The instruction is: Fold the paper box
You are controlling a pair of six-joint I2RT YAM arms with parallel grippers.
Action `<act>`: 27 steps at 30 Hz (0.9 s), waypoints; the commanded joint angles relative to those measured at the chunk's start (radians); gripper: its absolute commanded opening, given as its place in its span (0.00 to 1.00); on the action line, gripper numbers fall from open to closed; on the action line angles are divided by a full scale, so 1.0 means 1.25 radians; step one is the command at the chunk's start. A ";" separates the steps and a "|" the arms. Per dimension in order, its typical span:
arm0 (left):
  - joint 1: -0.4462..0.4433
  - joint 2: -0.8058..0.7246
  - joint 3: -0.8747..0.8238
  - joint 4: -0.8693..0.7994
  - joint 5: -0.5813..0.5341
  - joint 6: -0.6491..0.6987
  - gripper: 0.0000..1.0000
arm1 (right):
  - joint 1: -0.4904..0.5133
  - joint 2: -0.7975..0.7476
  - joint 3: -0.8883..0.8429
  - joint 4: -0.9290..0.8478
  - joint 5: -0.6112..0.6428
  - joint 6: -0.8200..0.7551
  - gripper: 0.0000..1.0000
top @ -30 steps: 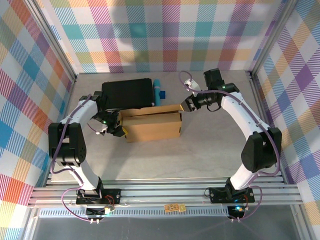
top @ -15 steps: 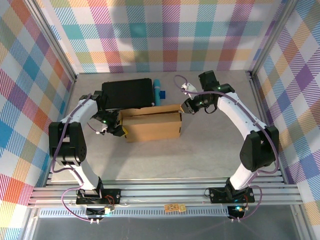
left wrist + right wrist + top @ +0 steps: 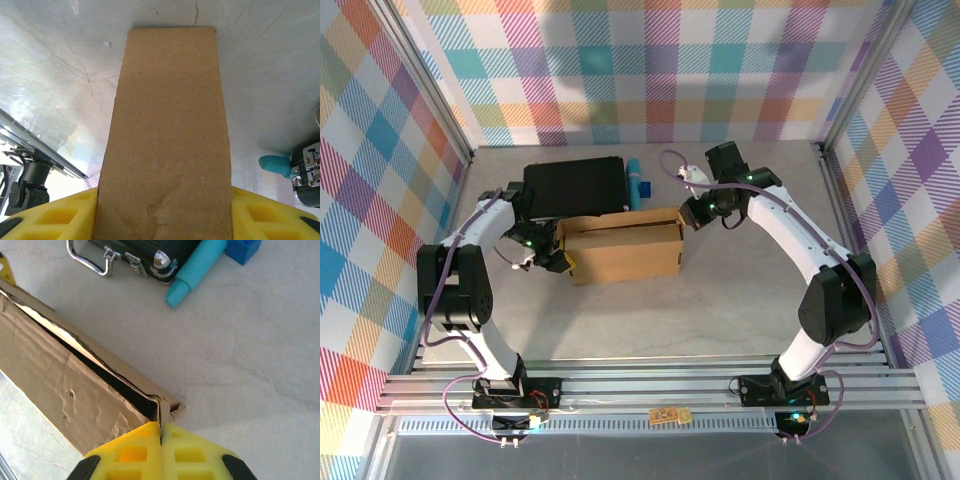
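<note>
Grey tabletop [image 3: 740, 300], plaid walls all round: the paper box [image 3: 623, 247] lies at centre, left fingers [image 3: 82, 210] clamping its 9 o'clock end, right fingers [image 3: 200, 440] pinched tight on its 2 o'clock corner flap, black case [image 3: 575, 185] just beyond at 11 o'clock.

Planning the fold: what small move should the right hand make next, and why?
Probably ease the pinched corner flap inward: the right hand is shut on it, the paper box gapes along its seam, the left hand holds the other end.
</note>
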 commanded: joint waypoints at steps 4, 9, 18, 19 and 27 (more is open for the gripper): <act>0.014 -0.002 -0.049 0.005 -0.126 -0.072 0.12 | 0.030 -0.046 -0.042 -0.028 0.049 0.197 0.00; 0.014 -0.005 -0.051 -0.002 -0.131 -0.080 0.12 | 0.046 -0.059 -0.081 -0.010 0.066 0.284 0.00; 0.014 -0.011 -0.052 0.003 -0.131 -0.087 0.12 | 0.065 -0.084 -0.155 0.073 0.085 0.347 0.00; 0.014 -0.011 -0.053 0.002 -0.131 -0.085 0.12 | 0.065 -0.087 -0.162 0.084 0.083 0.351 0.00; 0.014 -0.009 -0.050 0.010 -0.124 -0.081 0.13 | 0.069 -0.098 -0.218 0.136 0.083 0.383 0.00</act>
